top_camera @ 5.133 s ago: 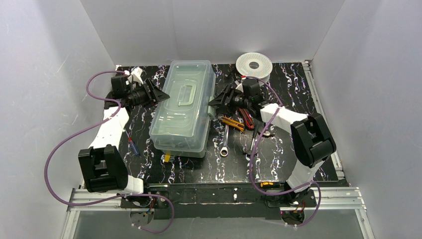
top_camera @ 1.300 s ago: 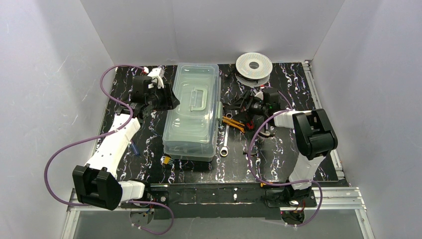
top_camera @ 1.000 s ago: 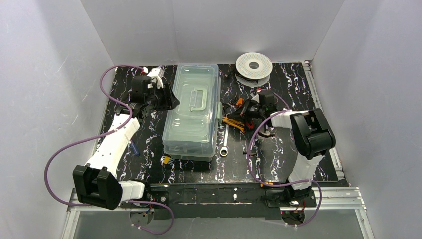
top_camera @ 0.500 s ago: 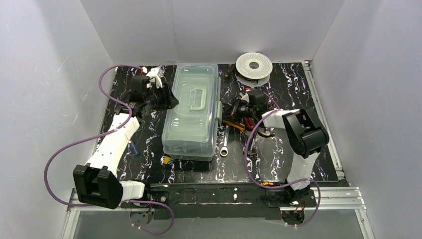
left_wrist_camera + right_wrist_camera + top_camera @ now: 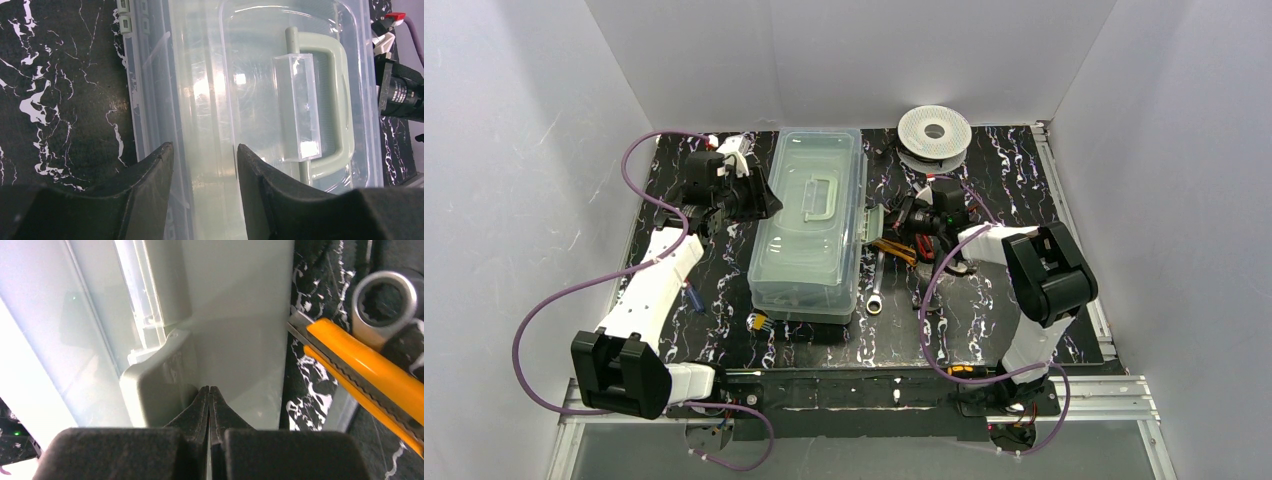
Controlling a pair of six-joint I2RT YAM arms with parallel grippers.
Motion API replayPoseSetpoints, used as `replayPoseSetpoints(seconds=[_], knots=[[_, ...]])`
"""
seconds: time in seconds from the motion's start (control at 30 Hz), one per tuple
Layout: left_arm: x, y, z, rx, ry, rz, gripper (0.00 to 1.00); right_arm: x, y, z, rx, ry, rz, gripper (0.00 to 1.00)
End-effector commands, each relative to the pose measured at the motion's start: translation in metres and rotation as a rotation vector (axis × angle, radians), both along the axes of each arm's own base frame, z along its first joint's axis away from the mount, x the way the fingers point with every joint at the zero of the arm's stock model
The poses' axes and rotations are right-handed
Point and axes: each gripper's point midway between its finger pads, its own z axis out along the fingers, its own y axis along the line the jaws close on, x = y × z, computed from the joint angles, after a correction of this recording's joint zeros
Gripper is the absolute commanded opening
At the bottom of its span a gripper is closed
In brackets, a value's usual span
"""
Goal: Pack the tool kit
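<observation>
Toolbox: a clear plastic toolbox [image 5: 809, 235] with a pale green handle [image 5: 346, 115]. Its lid is down, and it lies at the middle of the worktop [image 5: 984, 320] with its long axis running 12 to 6 o'clock.
Latch: a grey-green latch [image 5: 155, 390] on the box's 3 o'clock side wall.
Right claw: the right claw [image 5: 209, 395] is pinched fully together, nothing between the fingers, with its tips at the latch's edge against the wall.
Left claw: the left claw [image 5: 202, 160] is spread fairly wide at the box's 9 o'clock side, fingers over the lid's rim. Whether they touch it cannot be told.
Knife: an orange utility knife [image 5: 360, 370] just beside the box at 3 o'clock.
Wrench: a combination wrench [image 5: 876, 285] at 4 o'clock of the box, near its wall.
Spool: a white filament spool [image 5: 934, 132] at 1 o'clock, well apart.
Small tool: a blue-handled tool [image 5: 692, 296] at 8 o'clock, too small to name.
</observation>
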Motion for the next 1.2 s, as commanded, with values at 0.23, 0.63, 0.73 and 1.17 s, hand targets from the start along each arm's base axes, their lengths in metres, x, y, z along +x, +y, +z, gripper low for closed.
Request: replayPoseSetpoints(seconds=[0.23, 0.63, 0.73, 1.17], knots=[[-0.053, -0.001, -0.049, 0.058, 0.232, -0.063, 0.41, 0.009, -0.099, -0.013, -0.235, -0.002, -0.209, 0.03], [-0.048, 0.008, -0.003, 0.069, 0.119, -0.002, 0.86, 0.0, -0.122, 0.03, -0.379, -0.277, -0.191, 0.28], [-0.047, 0.007, 0.018, 0.072, 0.084, -0.003, 0.98, -0.001, -0.121, 0.039, -0.368, -0.31, -0.188, 0.5], [-0.038, -0.035, 0.045, 0.372, 0.01, -0.052, 0.98, -0.006, -0.128, 0.042, -0.379, -0.379, -0.225, 0.68]])
